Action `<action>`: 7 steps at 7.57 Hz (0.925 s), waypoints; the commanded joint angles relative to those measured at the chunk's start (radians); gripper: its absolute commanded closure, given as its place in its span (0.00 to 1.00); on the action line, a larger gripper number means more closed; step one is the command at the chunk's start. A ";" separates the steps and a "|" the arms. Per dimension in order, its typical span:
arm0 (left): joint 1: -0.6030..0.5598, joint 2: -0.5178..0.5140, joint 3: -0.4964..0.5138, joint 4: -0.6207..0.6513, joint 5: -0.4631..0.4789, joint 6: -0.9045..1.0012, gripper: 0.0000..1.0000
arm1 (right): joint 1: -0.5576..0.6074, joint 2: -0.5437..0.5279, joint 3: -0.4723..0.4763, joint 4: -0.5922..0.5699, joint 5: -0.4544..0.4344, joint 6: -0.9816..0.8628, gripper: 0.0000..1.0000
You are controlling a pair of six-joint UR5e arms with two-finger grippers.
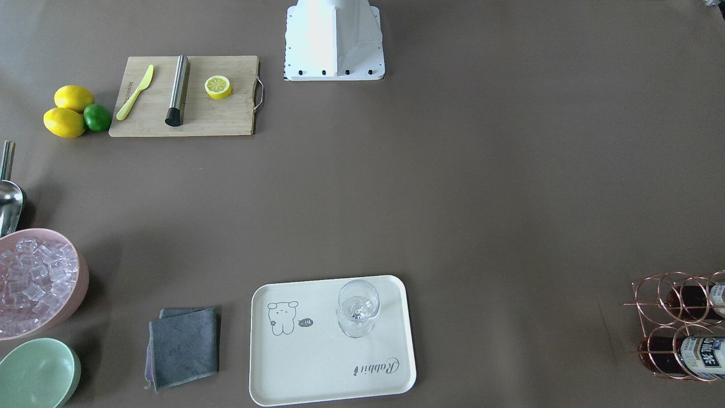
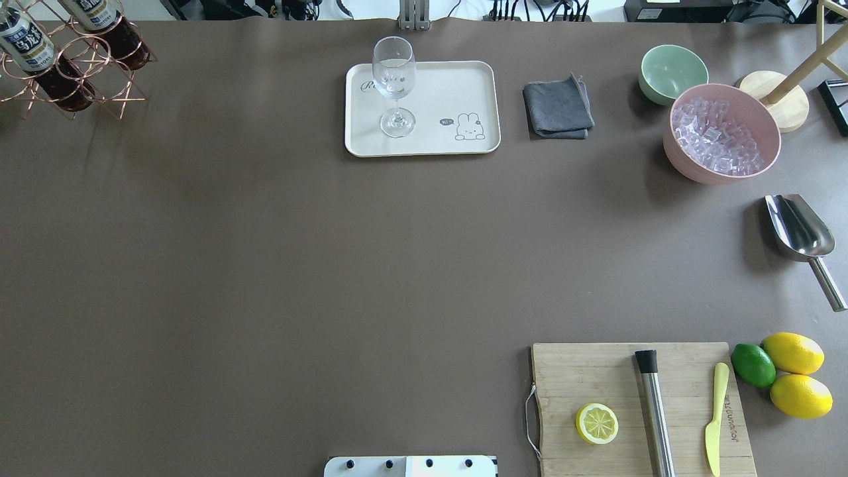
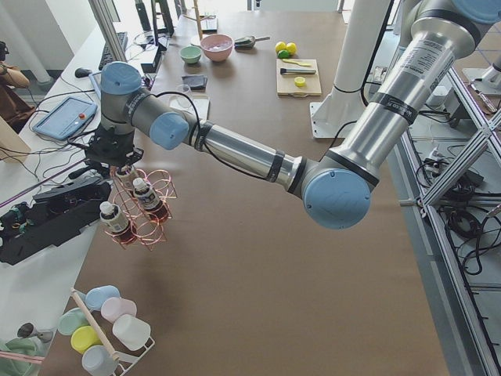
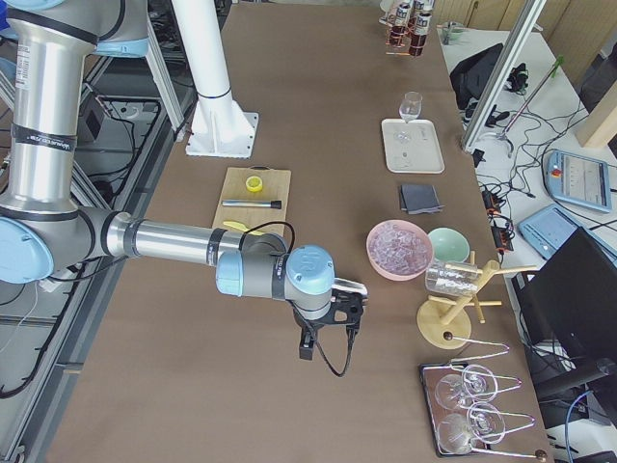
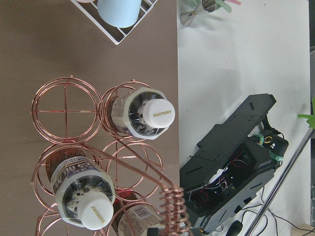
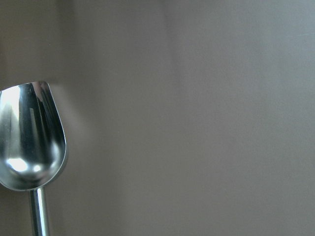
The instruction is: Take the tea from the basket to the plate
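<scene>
The copper wire basket (image 5: 66, 110) hangs over the table's far left corner (image 2: 73, 73) and holds three tea bottles of dark drink with white caps. In the left wrist view, two bottles (image 5: 147, 113) (image 5: 83, 191) show fully and a third (image 5: 140, 219) is partly hidden behind the coiled handle. My left gripper (image 3: 125, 168) is at the basket's handle. It shows only in the side view, so I cannot tell whether it is open or closed on the handle. The cream plate (image 2: 450, 86) holds a clear glass (image 2: 394, 79). My right gripper (image 4: 328, 338) hovers over the table near the scoop, and it is open.
A metal scoop (image 6: 29, 142) lies below the right wrist. A pink bowl of ice (image 2: 722, 132), a mint-green bowl (image 2: 672, 73) and a grey cloth (image 2: 556, 109) sit right of the plate. A cutting board (image 2: 596, 377) with half a lemon, a muddler and a knife lies near the lemons and lime (image 2: 752, 364).
</scene>
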 commanded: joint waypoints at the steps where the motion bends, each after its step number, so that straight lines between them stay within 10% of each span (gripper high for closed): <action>1: 0.011 0.120 -0.289 0.142 -0.023 -0.007 1.00 | -0.001 -0.001 0.002 0.000 0.001 0.001 0.00; 7: 0.214 0.125 -0.670 0.542 -0.010 -0.276 1.00 | -0.001 0.001 0.005 0.000 0.002 0.001 0.00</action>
